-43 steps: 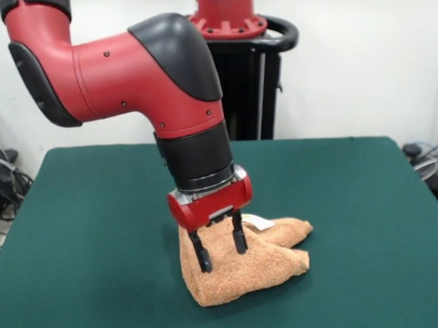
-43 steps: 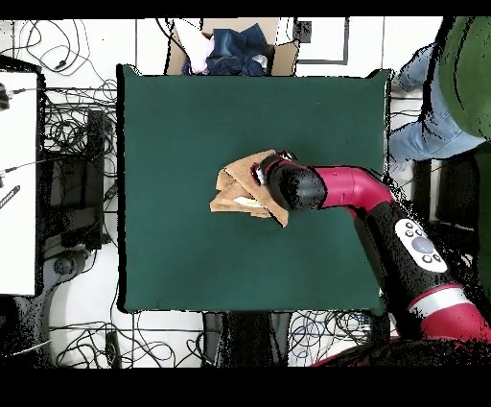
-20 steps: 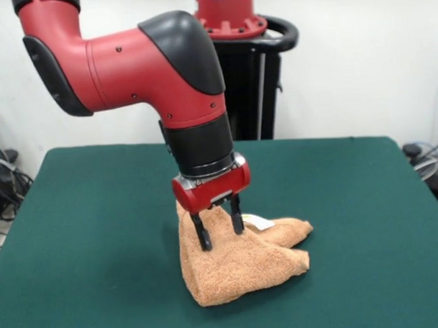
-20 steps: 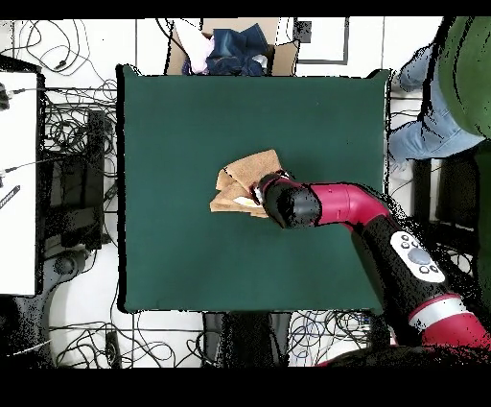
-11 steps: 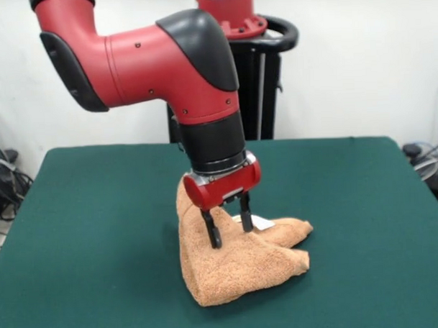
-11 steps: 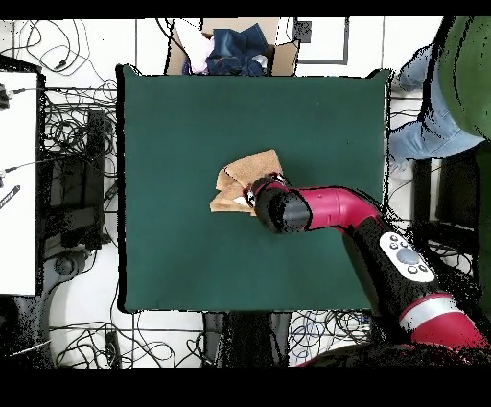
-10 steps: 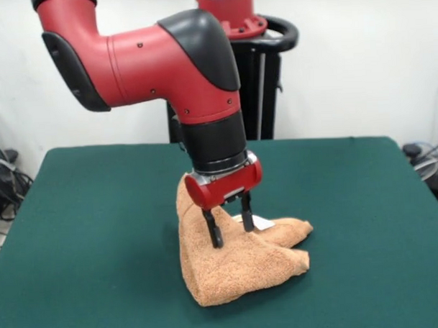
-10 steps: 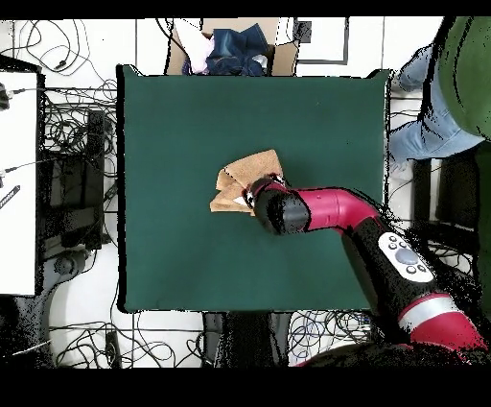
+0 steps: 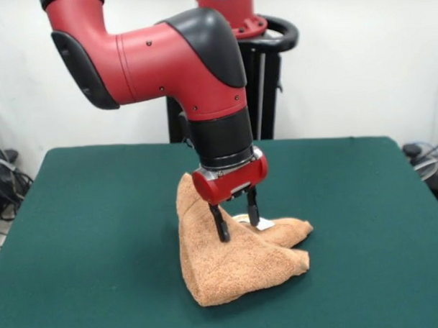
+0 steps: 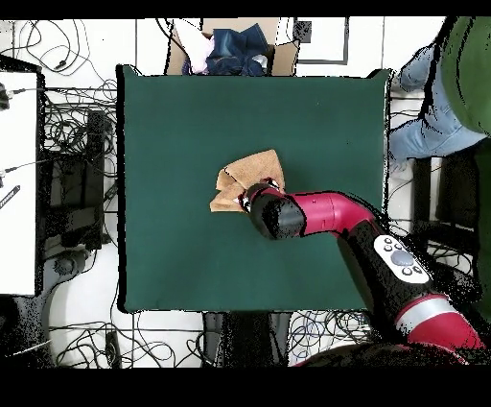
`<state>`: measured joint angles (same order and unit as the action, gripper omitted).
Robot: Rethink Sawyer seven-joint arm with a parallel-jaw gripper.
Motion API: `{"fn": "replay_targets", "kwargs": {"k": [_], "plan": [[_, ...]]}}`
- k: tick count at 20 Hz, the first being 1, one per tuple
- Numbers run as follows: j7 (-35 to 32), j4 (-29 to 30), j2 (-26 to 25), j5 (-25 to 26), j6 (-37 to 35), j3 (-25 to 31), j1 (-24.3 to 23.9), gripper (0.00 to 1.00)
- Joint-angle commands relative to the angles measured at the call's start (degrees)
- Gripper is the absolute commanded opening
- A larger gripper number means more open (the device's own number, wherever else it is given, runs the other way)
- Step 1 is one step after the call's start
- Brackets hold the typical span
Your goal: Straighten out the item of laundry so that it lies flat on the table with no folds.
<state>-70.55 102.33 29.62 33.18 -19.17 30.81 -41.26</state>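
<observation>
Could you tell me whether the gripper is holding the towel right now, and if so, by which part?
Nothing is held: the gripper is open, its fingers apart above the crumpled towel.

The surface [image 9: 92, 233] was a wide rectangle covered in dark green felt-like cloth, its top bare across most of its spread in both views. One thing lay directly on it: an orange-tan terry towel [image 9: 233, 268], bunched near the middle and folded over itself, not spread flat. In the front view the towel rose to a peak at its left side and sloped down to two layered corners at the right. A small white tag [image 9: 262, 224] showed on the upper fold. In the overhead view the towel [image 10: 240, 180] sat close to the surface's [image 10: 182, 125] centre, well apart from every edge.
</observation>
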Motion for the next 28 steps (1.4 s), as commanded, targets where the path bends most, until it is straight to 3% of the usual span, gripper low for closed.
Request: {"fn": "replay_targets", "kwargs": {"k": [1,5,11,21,28], "plan": [[-10.9,2.7,-1.4,-0.4,3.1,-4.1,1.9,1.00],[-11.8,2.8,-1.7,-0.2,4.5,-4.6,2.5,1.00],[-10.2,-0.6,-6.5,0.2,6.3,-4.3,2.7,1.00],[-11.6,0.5,-8.3,-0.6,11.2,-7.2,4.8,1.00],[-10.3,-0.2,-7.5,-1.5,9.9,-6.9,5.1,1.00]]}}
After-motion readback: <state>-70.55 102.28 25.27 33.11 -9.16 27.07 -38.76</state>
